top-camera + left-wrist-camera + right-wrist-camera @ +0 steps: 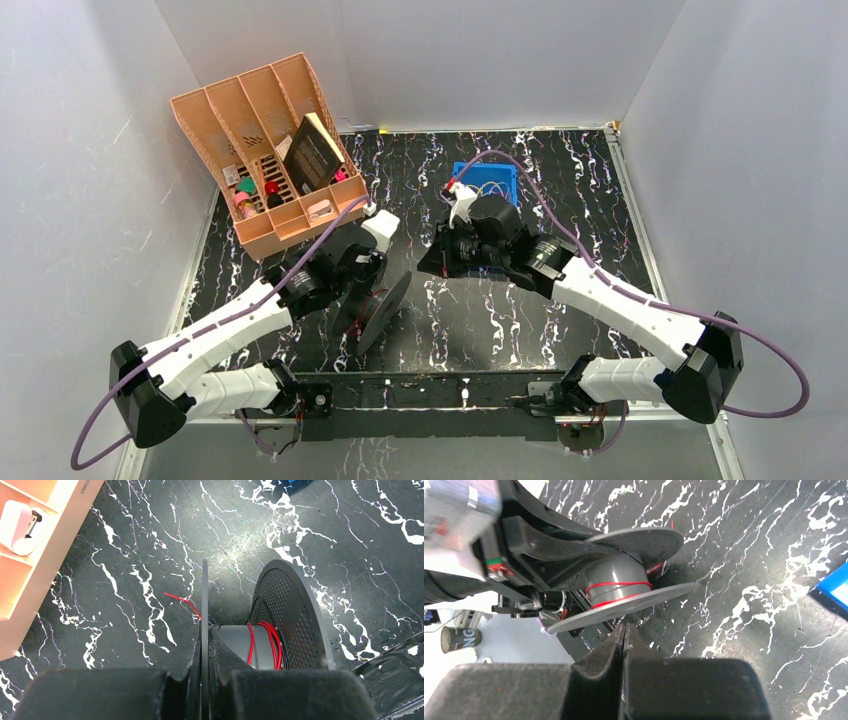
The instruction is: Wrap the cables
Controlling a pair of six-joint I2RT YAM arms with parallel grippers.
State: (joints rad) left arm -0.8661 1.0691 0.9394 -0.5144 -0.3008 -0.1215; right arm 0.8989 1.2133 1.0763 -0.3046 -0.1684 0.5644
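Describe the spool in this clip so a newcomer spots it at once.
On the black marbled table, look just in front of the orange organizer, at the left hand. It clamps one flange of a dark grey spool held on edge. A few turns of red cable round its hub set it apart.

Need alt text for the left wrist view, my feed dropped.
The left gripper is shut on one thin flange of a dark grey plastic spool, whose hub carries a few turns of thin red wire, one loose end poking out left. Behind is the black white-veined tabletop, with an orange plastic organizer at upper left.
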